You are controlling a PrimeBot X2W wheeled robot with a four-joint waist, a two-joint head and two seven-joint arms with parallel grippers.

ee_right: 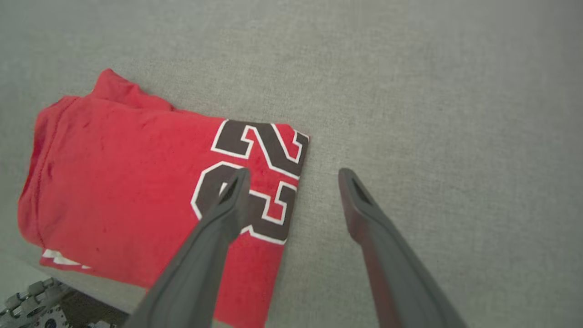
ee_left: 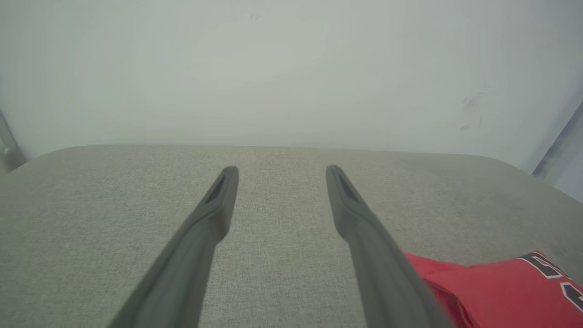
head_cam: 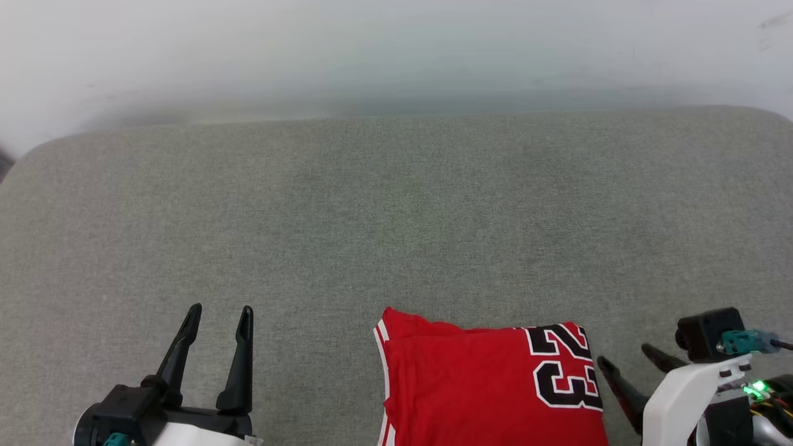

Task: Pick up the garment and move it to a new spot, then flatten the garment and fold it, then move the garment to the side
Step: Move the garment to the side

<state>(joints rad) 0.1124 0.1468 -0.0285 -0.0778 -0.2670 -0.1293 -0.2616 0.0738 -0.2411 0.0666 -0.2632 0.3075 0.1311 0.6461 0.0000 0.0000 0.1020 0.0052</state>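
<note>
Facing a broad grey upholstered surface [head_cam: 396, 217] with the garment [head_cam: 489, 384] folded into a flat red rectangle at the near edge, cut off by the bottom of the head view. Leaves bare cloth stretching from the garment up to the rounded far edge, and wide room to the left of the garment as well; offers less to its right, just a narrower strip before the curved right corner. Meets a pale wall [head_cam: 396, 49] past that far edge, well apart from the garment. Shows dark white-outlined numerals on the garment's right end, red-and-white stripe trim down its left edge, and a small corner of a lower layer poking out at the far left. Holds the left gripper [head_cam: 221, 310] well to the left of the garment, fingers spread apart and empty, pointing toward the wall. Sets the right gripper [head_cam: 624, 354] just beside the garment's right edge, fingers parted and gripping nothing; in the right wrist view, places one finger over the numerals and the other over bare cloth to the garment's right, contact with the fabric impossible to tell.
</note>
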